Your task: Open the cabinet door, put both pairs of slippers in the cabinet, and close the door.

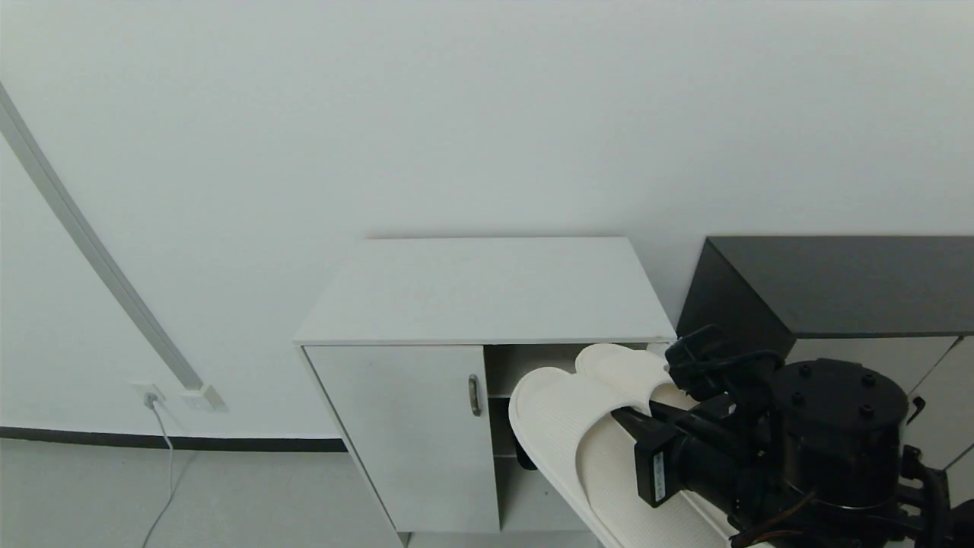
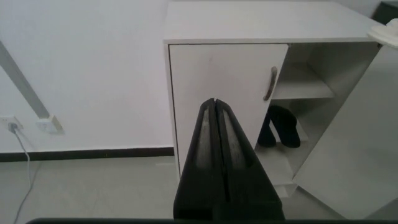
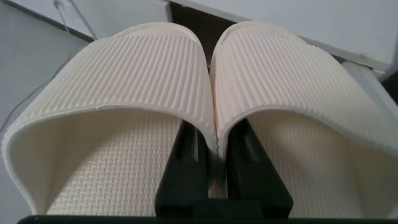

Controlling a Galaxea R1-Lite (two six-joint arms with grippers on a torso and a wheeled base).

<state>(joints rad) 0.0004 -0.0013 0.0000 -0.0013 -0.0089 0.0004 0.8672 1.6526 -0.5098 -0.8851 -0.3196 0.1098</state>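
White cabinet (image 1: 487,289), right door (image 2: 354,137) swung open: step one looks done. The cream pair (image 1: 578,426) hangs before the opening, pinched by the right gripper (image 3: 214,143); the black pair (image 2: 280,126) sits low inside. The left gripper (image 2: 214,109) is pressed together, empty. Placing and closing remain.

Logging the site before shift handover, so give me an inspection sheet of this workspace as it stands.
Surface: white cabinet standing on a grey floor against the wall.
Job's things: left door shut, right door open; black slippers inside, below the upper shelf; cream slippers held up in front of the open side.
Clutter: nothing seen.
Grippers: right claw shut on the cream slippers, pinching their inner sides together; left claw shut, empty, facing the shut door.
Cables: one cable from a wall socket down to the floor.
Surroundings: black unit right of the cabinet; slanted trunking on the wall.
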